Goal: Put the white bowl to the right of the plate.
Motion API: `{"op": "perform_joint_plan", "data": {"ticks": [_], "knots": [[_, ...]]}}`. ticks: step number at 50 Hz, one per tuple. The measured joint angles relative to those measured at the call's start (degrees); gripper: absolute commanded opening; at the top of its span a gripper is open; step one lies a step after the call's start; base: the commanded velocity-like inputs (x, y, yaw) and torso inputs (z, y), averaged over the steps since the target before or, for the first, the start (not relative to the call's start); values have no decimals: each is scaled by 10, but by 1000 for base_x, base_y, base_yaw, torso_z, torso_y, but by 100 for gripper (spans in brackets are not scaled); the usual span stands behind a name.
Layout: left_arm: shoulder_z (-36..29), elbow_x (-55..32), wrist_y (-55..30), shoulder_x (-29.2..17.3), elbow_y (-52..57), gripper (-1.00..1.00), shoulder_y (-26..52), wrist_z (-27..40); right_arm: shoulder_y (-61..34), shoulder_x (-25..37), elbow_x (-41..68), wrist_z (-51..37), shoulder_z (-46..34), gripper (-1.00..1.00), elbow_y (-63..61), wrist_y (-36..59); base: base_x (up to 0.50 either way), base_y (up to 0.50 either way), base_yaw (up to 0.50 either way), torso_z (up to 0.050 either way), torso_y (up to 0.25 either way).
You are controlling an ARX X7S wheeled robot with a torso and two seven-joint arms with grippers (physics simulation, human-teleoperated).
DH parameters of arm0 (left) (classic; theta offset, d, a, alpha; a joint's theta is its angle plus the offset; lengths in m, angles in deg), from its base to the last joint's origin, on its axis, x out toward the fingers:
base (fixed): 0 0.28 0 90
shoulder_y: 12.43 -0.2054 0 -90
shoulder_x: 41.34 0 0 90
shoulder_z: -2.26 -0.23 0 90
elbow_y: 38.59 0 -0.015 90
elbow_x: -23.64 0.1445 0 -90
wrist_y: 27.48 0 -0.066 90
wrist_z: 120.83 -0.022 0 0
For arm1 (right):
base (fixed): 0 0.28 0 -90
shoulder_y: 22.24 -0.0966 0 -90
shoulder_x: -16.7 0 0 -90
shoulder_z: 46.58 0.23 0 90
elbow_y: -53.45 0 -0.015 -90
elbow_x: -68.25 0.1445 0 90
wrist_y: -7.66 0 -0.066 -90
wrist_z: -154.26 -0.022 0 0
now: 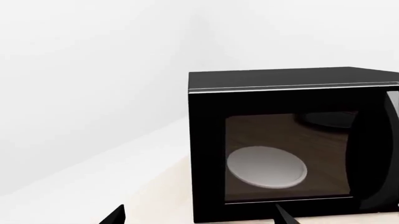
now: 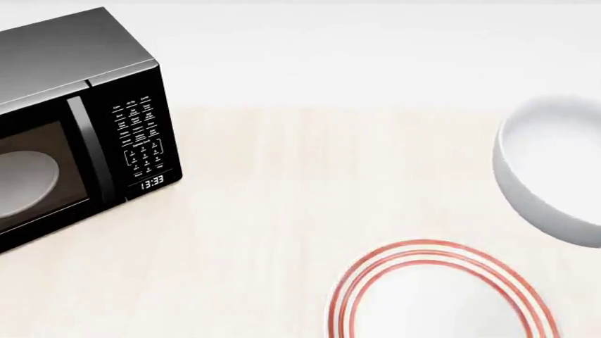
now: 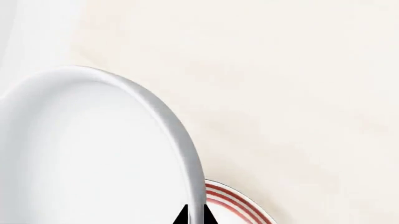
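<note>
Right gripper [image 3: 193, 217] shows only as two dark fingertips at the edge of its wrist view, set close on either side of the white bowl's [image 3: 93, 154] thick rim, so it seems to be pinching that rim, though so little of the fingers shows that I cannot be certain. From the head view the white bowl [image 2: 554, 176] sits at the far right, tilted with its outer side turned toward the middle of the table, cut off by the picture's edge; no arm shows there. Whether it touches the table I cannot tell.

Just beside it, nearer the robot and a little to the left, lies the plate [image 2: 441, 253], flat on the pale wood tabletop [image 2: 310, 190], its red-orange rings plain to see. In the right wrist view a sliver of that ringed plate [image 3: 234, 203] peeks out past the bowl's rim.

Well apart, at the table's left, stands a black microwave [image 2: 94, 105], door shut, with a pale dish [image 2: 24, 176] behind its window.

Left gripper [image 1: 199, 217] points at the microwave [image 1: 287, 140], its two dark fingertips spread wide apart and holding nothing.
</note>
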State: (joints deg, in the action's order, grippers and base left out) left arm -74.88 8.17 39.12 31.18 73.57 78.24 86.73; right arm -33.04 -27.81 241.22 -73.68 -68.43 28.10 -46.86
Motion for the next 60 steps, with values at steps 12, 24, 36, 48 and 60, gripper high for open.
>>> {"op": "perform_joint_plan", "data": {"ticks": [12,24,36,48,60], "knots": [[-5,2,0,-1,-2,100,1,3,16,56,1,-2,15,-100,-45,-32,0,0,0,0,0],[-10,5,1,-2,-5,100,2,6,41,87,4,4,30,-100,-43,-35,0,0,0,0,1],[-15,9,11,-2,-15,100,1,8,44,140,-4,-2,43,-100,-93,-67,0,0,0,0,1],[-19,12,17,-2,-21,100,0,10,53,179,-11,-2,51,-100,-124,-87,0,0,0,0,0],[-22,12,18,-3,-23,100,0,13,84,199,-11,14,55,-100,-130,-94,0,0,0,0,1]]}}
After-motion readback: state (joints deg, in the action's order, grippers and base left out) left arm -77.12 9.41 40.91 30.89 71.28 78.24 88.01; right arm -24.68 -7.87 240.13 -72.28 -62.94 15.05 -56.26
